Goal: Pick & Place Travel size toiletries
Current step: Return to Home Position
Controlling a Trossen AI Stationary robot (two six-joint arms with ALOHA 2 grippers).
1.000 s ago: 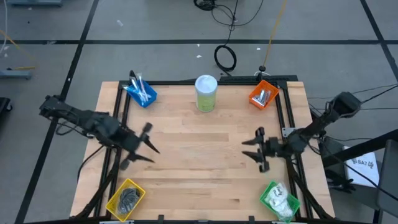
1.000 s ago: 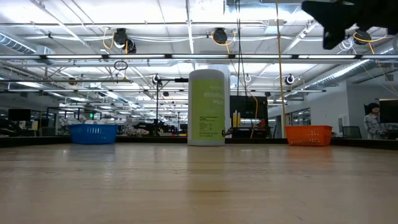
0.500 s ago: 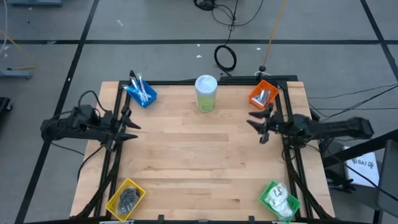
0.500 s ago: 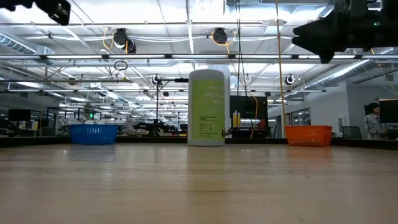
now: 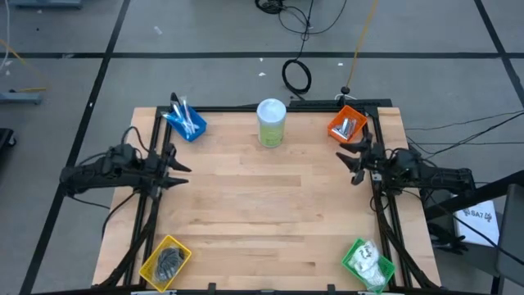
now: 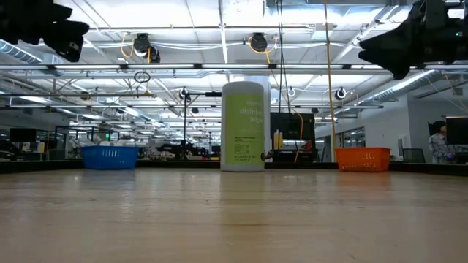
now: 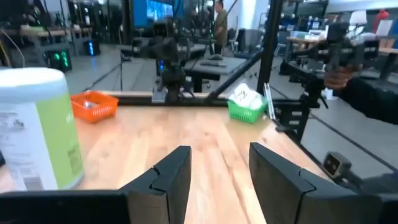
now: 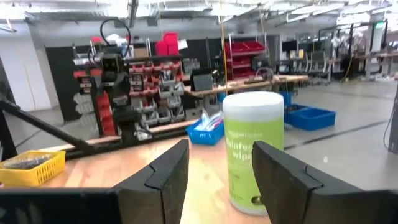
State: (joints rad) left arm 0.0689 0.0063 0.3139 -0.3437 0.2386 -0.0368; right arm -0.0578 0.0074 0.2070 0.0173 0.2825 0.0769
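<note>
"High view, largest item first: what do we enter?"

"We enter the wooden table (image 5: 262, 213). The left arm (image 5: 98, 174) lies along its left edge and the right arm (image 5: 434, 174) along its right edge."

"And the tools?"

"Left gripper (image 5: 178, 170): at the left edge, fingers spread and released, holding nothing. Its wrist view shows bare tabletop in the gap. Right gripper (image 5: 354, 161): at the right edge, likewise released and empty. In the low view both hang high above the tabletop."

"Next in size?"

"One pale-green canister (image 5: 271, 123) with a white lid, upright at the middle of the far edge. Then four bins, one at each corner: blue bin (image 5: 199, 125) far left, orange bin (image 5: 334, 129) far right, yellow bin (image 5: 155, 270) near left, green bin (image 5: 350, 256) near right."

"Where do we log the toiletries?"

"All are in the bins. The thin sticks (image 5: 183, 115) are in the blue, the silver tubes (image 5: 347, 127) in the orange, the dark grey discs (image 5: 169, 260) in the yellow and the white packets (image 5: 367, 264) in the green."

"Relative to the tools?"

"The silver tubes lie nearest, just beyond the right gripper's fingertips but not touching them. The packets sit well apart from it. The left gripper sits between the sticks and the discs, nearer the sticks and touching neither."
</note>
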